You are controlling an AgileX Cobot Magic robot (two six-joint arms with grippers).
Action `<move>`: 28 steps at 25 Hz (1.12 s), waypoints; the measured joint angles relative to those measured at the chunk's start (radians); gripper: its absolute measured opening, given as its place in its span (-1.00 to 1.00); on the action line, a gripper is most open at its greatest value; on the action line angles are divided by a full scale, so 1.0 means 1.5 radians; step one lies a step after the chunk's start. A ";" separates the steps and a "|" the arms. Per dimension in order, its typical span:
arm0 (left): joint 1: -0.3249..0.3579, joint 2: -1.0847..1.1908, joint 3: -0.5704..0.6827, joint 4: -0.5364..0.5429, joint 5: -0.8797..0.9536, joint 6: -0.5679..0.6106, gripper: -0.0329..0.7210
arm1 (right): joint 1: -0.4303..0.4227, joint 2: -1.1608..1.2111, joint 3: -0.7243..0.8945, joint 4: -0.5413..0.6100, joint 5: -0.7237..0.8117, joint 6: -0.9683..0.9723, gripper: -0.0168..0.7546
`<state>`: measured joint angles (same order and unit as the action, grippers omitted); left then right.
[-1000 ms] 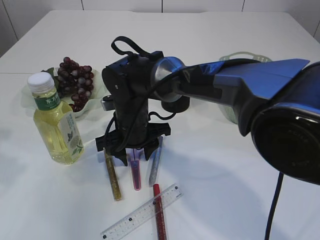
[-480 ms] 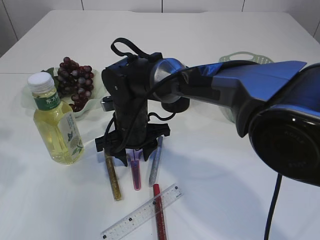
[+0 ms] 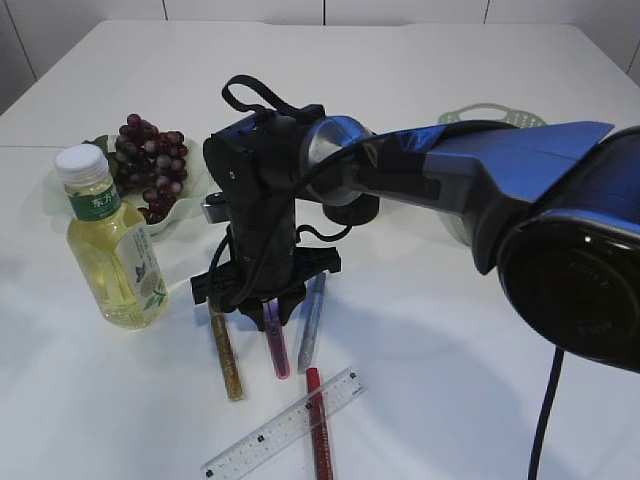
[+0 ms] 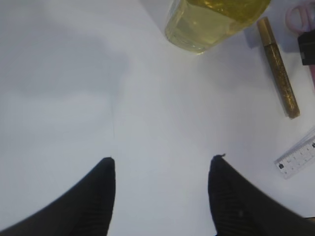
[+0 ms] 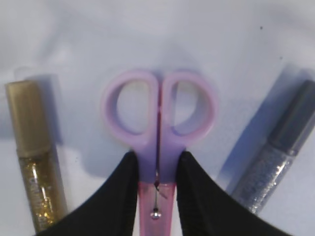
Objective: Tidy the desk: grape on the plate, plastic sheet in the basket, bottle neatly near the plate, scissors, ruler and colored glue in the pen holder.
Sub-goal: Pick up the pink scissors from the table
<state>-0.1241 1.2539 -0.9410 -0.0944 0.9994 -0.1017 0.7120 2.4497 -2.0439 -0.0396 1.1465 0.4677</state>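
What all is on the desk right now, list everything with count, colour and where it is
Grapes: one bunch, dark red, on plate at back left.
Plate: one, pale green, back left.
Bottle: one, yellow liquid, white cap, left.
Scissors: one, pink-purple, centre, between glue tubes.
Gold glue: one, left of scissors.
Silver glue: one, right of scissors.
Red glue: one, front, by the ruler.
Ruler: one, clear, front.
Basket: one, pale green, back right, mostly hidden.
Left gripper: open, over bare table.
Right gripper: shut on scissors.
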 joint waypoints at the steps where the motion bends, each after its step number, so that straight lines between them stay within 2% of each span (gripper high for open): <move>1: 0.000 0.000 0.000 0.000 0.000 0.000 0.24 | 0.000 0.000 0.000 0.001 0.001 0.000 -0.39; 20: 0.000 0.000 0.000 0.000 0.000 0.000 0.24 | 0.000 0.000 -0.002 0.002 0.016 0.000 -0.40; 28: 0.000 0.000 0.000 0.000 0.000 0.000 0.24 | 0.000 0.004 -0.084 0.005 0.046 -0.014 -0.40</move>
<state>-0.1241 1.2539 -0.9410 -0.0944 0.9994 -0.1017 0.7120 2.4560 -2.1703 -0.0315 1.2159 0.4470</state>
